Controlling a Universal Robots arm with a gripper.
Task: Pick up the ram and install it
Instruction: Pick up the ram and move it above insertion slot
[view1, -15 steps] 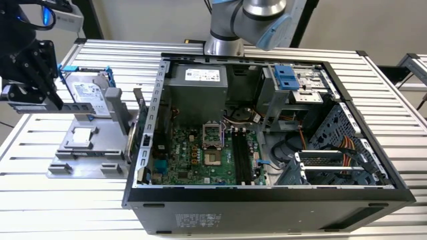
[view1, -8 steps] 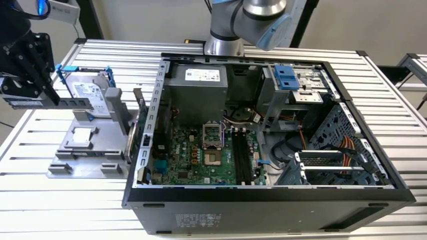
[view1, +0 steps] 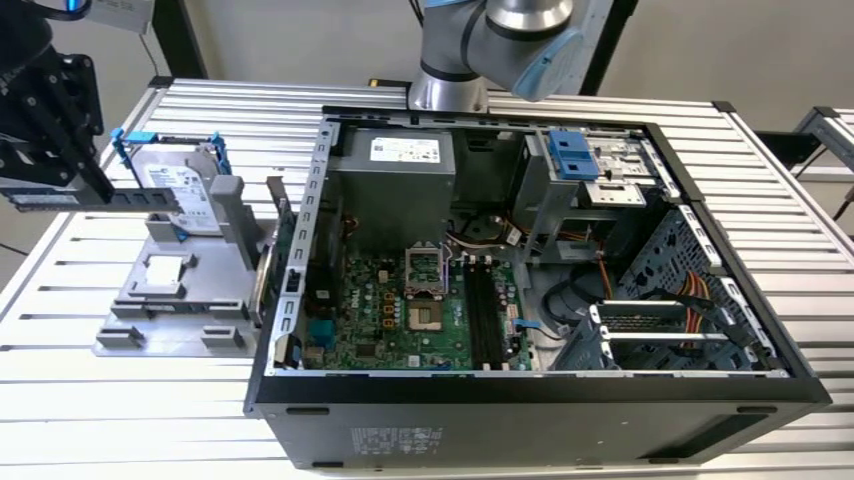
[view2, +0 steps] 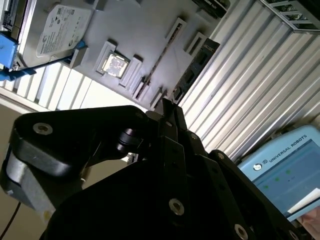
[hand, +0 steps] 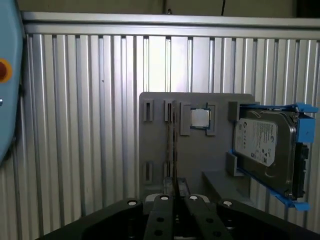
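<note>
Black finger links of the gripper (hand: 176, 196) are seen closest in both wrist views. The jaws are drawn almost together, with a slim gap between the tips. In that gap the ram (hand: 174, 145) is pinched near its middle and is seen edge-on as a thin dark line. It runs out from the fingertips over the grey holder (hand: 157, 140). Whether the ram is clear of the holder's small brackets cannot be told.

In the exterior view the gripper (view1: 96, 183) is placed at the far left, over the table's (view1: 80, 400) left border. There the ram (view1: 134, 196) is carried level and flat side on, with one end cut off by the picture's left border and the other just before the drive (view1: 194, 195).

The drive is stood on edge in a blue frame at one end of the holder. A square chip (hand: 200, 117) is seated beside the ram's line. A dark card (view2: 198, 62) is stood at the holder's rim.

Bare slatted table is left around the holder on the sides away from the case (view1: 534, 405). The case is laid open-topped at the middle of the table, its black slots (view1: 478, 315) uncovered and well apart from the ram.
</note>
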